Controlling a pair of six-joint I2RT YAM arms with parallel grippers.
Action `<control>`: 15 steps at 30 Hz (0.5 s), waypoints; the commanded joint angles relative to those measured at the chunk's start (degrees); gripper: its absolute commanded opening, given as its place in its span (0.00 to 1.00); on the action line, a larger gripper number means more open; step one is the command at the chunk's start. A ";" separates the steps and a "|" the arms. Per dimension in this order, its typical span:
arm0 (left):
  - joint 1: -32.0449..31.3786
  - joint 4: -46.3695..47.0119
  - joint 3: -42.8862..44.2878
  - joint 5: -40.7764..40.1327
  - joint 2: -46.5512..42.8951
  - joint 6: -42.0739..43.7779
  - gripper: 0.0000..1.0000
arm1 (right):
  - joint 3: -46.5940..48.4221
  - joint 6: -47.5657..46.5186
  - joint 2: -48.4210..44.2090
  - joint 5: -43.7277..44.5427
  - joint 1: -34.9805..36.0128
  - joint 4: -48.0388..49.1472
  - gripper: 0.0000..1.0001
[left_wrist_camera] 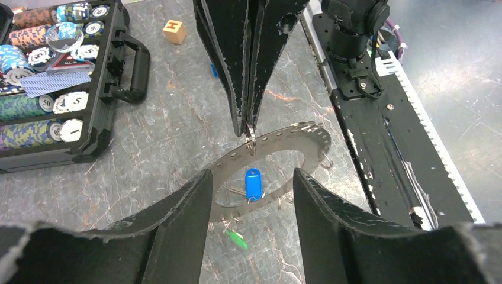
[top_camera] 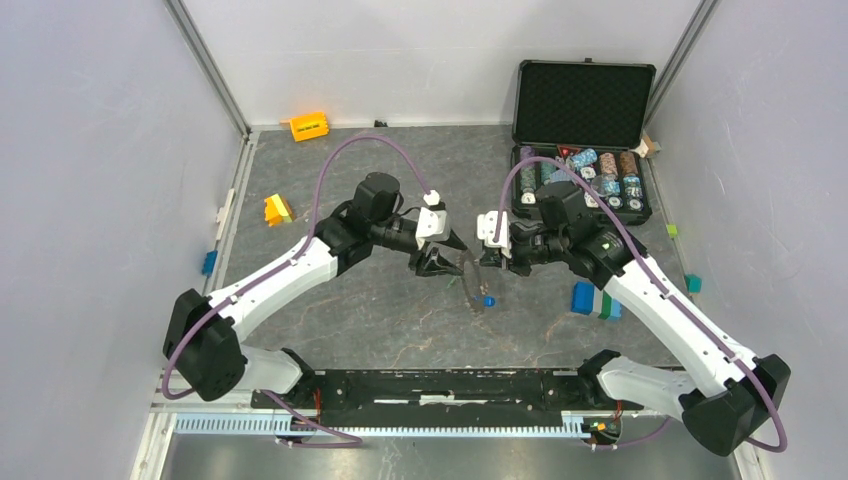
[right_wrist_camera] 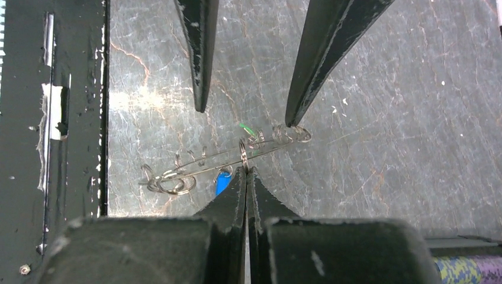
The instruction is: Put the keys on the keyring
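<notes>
Left arm: your left arm (top_camera: 290, 268) is reaching from its base at the near-left corner toward the middle of the worktop (top_camera: 380, 320). The elbow is raised and the wrist is angling down, so the left gripper (right_wrist_camera: 245, 116) is pointing at the keyring (left_wrist_camera: 284, 137) from the left.
Left jaws: you are holding them wide apart with nothing between them. In the right wrist view one fingertip is hanging just beside the end of the keyring, and you cannot tell from the pictures whether it is touching.
Right arm: your right arm (top_camera: 660, 295) is mirroring the left, coming up from the near-right corner and bending in at the wrist. The right gripper (left_wrist_camera: 248, 125) is meeting the left one nose to nose over the centre of the worktop.
Right jaws: you are pressing them fully together, and their tips are pinching a small wire loop (left_wrist_camera: 251, 139) on the keyring's rim.
Keyring: it is hanging between the two grippers over mid-worktop. It is a flat grey metal ring with small holes along its band, and it looks tilted, appearing almost edge-on in the right wrist view. It is being held clear of the worktop.
Keys: the blue key (left_wrist_camera: 253, 183) is showing through the keyring's hole. The green key (left_wrist_camera: 237, 239) is lying just beside the rim on the left gripper's side. Both are sitting among small wire loops, and whether they are threaded on is too fine to tell.
Surroundings: an open poker chip case (top_camera: 583, 105) is standing at the far right, with a wooden letter block (left_wrist_camera: 174, 31) near it.
</notes>
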 commanded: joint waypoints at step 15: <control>-2.88 2.14 5.86 -0.43 3.89 -5.49 0.37 | 2.75 0.48 0.98 0.92 1.51 1.14 0.00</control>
